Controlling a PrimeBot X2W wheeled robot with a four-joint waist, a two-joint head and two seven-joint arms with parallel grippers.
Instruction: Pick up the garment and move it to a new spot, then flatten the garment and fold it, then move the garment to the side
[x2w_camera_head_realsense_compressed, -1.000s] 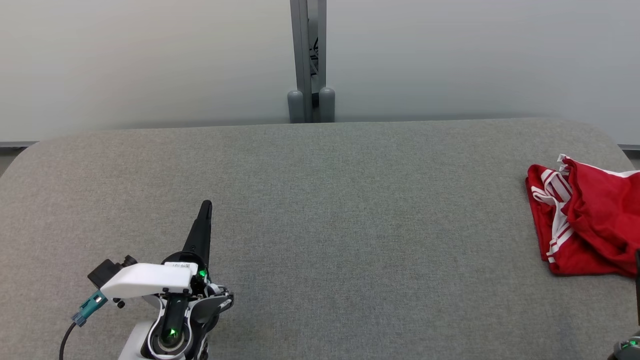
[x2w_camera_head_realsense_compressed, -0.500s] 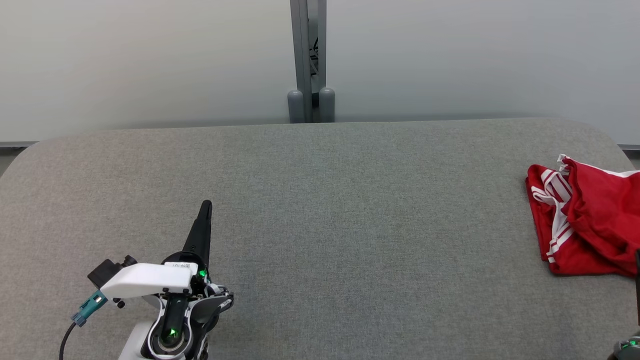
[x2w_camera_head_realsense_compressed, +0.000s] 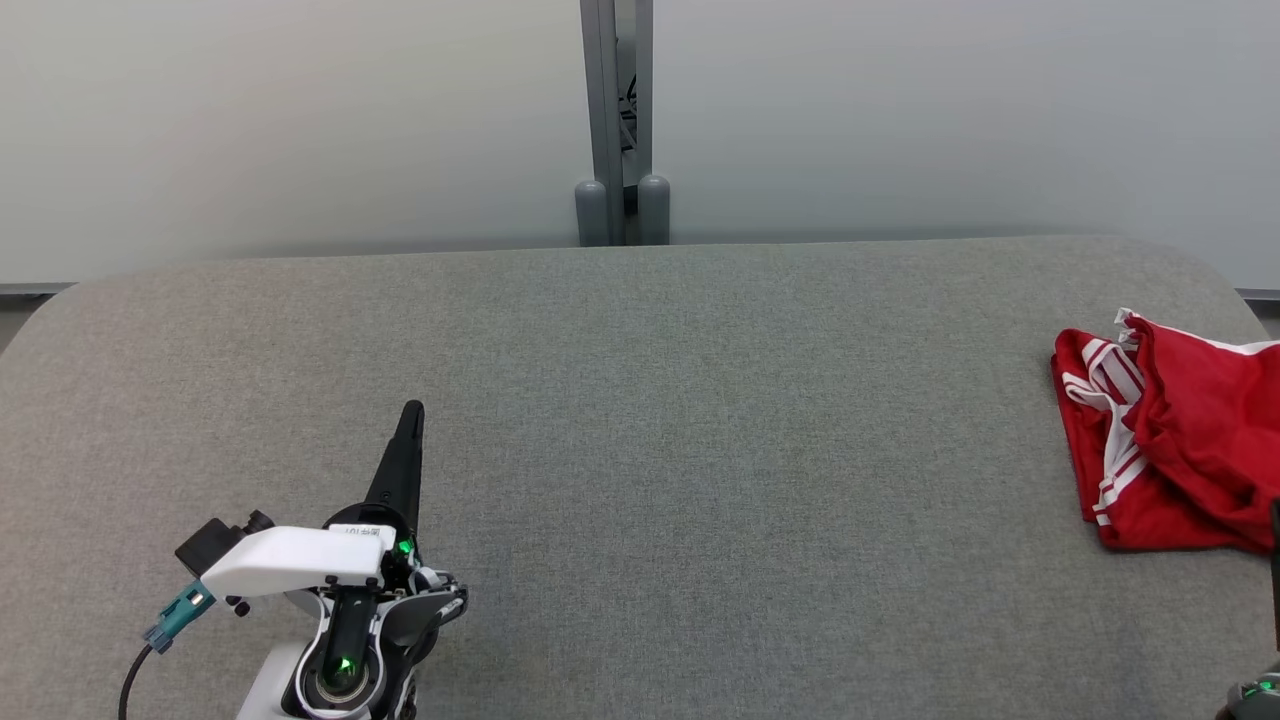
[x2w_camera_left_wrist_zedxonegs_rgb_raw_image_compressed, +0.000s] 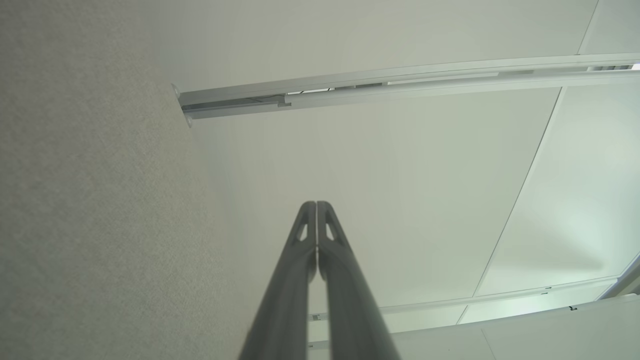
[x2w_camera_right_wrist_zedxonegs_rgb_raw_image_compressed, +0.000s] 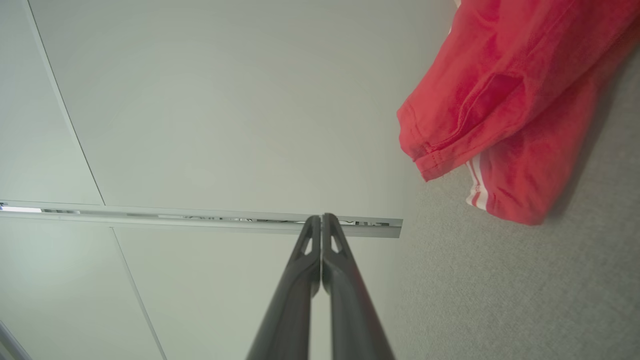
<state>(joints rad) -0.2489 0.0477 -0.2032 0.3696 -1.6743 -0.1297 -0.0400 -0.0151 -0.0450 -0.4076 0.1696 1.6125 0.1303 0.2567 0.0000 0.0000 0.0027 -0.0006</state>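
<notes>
The garment (x2w_camera_head_realsense_compressed: 1180, 440) is a red piece with white stripes, lying bunched at the far right of the grey table (x2w_camera_head_realsense_compressed: 640, 450), partly cut off by the frame edge. In the right wrist view the garment (x2w_camera_right_wrist_zedxonegs_rgb_raw_image_compressed: 510, 105) shows at the upper right, apart from my right gripper (x2w_camera_right_wrist_zedxonegs_rgb_raw_image_compressed: 321, 217), whose two fingers are pressed together and hold nothing. My left gripper (x2w_camera_head_realsense_compressed: 411, 410) stands at the lower left of the head view, far from the garment. In the left wrist view the left gripper (x2w_camera_left_wrist_zedxonegs_rgb_raw_image_compressed: 316, 205) is shut and empty.
A pale wall runs behind the table, with a grey post (x2w_camera_head_realsense_compressed: 617, 120) at its middle. The table's rounded far corners show at left and right. A cable with a teal plug (x2w_camera_head_realsense_compressed: 180, 610) hangs off the left wrist.
</notes>
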